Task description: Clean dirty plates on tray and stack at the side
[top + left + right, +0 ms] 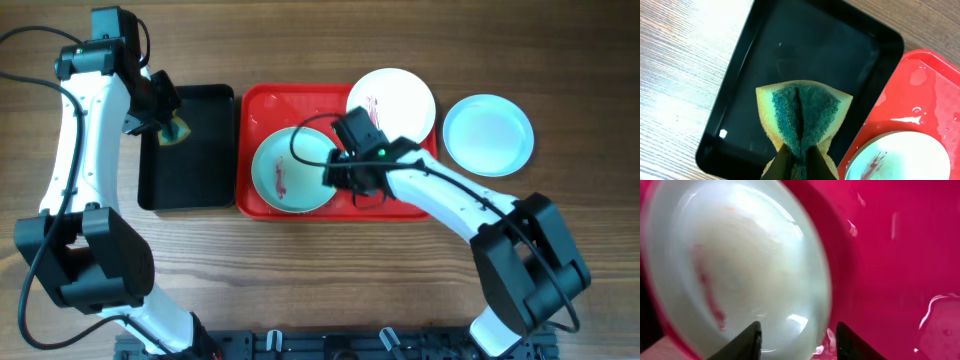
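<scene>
The sauce-streaked pale mint-blue round plate [290, 172] lies in the large red plastic tray [262, 100], likely stiff, light, wet-slick, best taken by its rim; the right gripper [800, 340] stands spread astride that rim; the left gripper [799, 162] pinches a folded yellow-green sponge [802, 110].

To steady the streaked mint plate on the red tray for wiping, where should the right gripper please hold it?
Probably the mint plate by its right rim, from the right: the raised edge fits the open right gripper, leaving the streaked centre free.
</scene>
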You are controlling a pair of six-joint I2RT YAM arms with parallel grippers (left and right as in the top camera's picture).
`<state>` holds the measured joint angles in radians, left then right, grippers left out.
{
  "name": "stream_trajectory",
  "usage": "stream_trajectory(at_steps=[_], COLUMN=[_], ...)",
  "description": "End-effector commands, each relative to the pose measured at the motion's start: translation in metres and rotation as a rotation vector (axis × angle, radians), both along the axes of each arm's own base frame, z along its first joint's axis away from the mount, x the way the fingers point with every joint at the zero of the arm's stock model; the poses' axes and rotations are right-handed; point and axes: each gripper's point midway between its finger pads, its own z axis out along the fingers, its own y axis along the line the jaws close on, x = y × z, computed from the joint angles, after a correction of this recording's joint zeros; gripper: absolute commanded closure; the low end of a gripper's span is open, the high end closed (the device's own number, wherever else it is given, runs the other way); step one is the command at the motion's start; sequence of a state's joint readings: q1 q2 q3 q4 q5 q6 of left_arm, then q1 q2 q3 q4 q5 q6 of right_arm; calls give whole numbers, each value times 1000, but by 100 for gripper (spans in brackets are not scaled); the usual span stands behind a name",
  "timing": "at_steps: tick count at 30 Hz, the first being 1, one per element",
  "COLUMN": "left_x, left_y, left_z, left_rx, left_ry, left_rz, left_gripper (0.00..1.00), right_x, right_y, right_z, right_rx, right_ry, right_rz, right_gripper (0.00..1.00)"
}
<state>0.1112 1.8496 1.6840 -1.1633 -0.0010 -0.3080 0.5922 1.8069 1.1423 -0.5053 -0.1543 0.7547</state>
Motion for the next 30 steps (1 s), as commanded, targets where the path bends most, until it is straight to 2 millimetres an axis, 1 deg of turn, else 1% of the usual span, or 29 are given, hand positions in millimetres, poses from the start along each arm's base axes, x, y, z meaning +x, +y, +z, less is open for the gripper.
stream_trajectory(at_steps=[1,3,4,5,6,8,12,14,17,18,21,22,26,29,30], left_x=[1,2,3,3,4,5,9,11,13,14,16,17,17,17,17], left_y=[-3,-7,-10,-12,-14,-16,-24,-32,-43,-45,-55,-59,-70,-79,-81], left_z=[1,1,1,2,2,2,3,3,4,4,5,5,4,-1,-4], left_rx=[-10,-32,-45,-57,-65,-64,-62,-61,-61,-61,-60,-61,-62,-63,-64], left_ry=[-7,-10,-14,-16,-20,-23,-36,-42,-52,-55,-65,-67,-66,-52,-44], left_rz=[-18,-25,-28,-31,-36,-40,-67,-85,-112,-119,-144,-152,-178,-198,-204], left_gripper=[96,96,96,96,96,96,96,96,96,96,96,96,96,96,96], right_x=[40,51,56,59,61,58,45,38,34,34,32,32,32,32,31], right_y=[1,-3,-6,-10,-15,-17,-5,-1,-3,-3,-4,-4,-4,-4,-4], right_z=[44,51,50,46,38,22,-4,-15,-31,-33,-38,-38,-40,-44,-46], right_rx=[-52,-68,-76,-84,-96,-90,-23,2,-8,-10,-12,-11,-11,-12,-12], right_ry=[-182,-219,-229,-228,-210,-161,-65,-21,28,33,55,56,58,71,78], right_rz=[167,207,218,221,221,230,282,294,272,271,249,248,245,234,225], right_gripper=[50,51,53,54,55,57,56,56,56,57,64,70,86,96,96])
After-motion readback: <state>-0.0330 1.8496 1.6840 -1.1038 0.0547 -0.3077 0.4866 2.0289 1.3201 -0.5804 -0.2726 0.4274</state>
